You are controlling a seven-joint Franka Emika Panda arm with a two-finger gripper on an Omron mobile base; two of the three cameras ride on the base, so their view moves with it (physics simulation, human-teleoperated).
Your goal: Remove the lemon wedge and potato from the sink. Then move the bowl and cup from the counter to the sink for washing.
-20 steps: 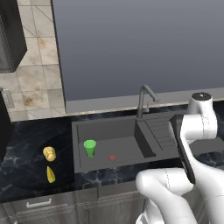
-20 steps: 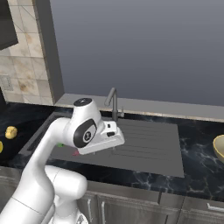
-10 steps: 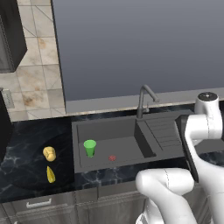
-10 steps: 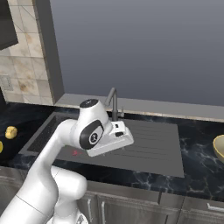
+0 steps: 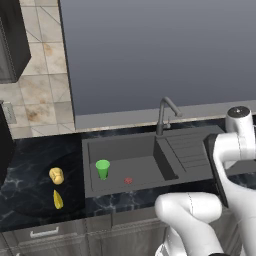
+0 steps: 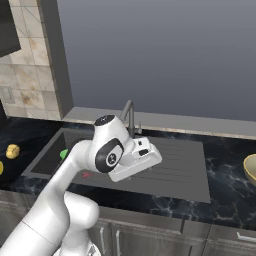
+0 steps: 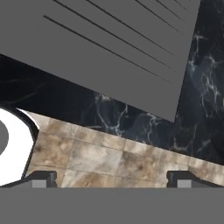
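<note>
While the arm hangs over the ribbed drainboard (image 6: 175, 165) side of the sink (image 5: 125, 150), the gripper (image 7: 111, 178) has its jaws spread wide apart with nothing between them; the hand view looks past the two dark tips at the drainboard's corner, black marbled counter (image 7: 144, 122) and tan floor tiles beyond the edge. So where's everything? The cup (image 5: 103, 168) is standing upright inside the basin, near its left wall, with the little red drain (image 5: 128, 180) just to its right. The potato (image 5: 56, 175) sits on the counter left of the sink, and the lemon wedge (image 5: 58, 199) lies just in front of it, both well clear of the basin. The bowl (image 6: 250, 169) is on the counter way off past the drainboard, cut off by the edge of the right base view. The faucet (image 5: 165, 112) stands at the back, between basin and drainboard.
</note>
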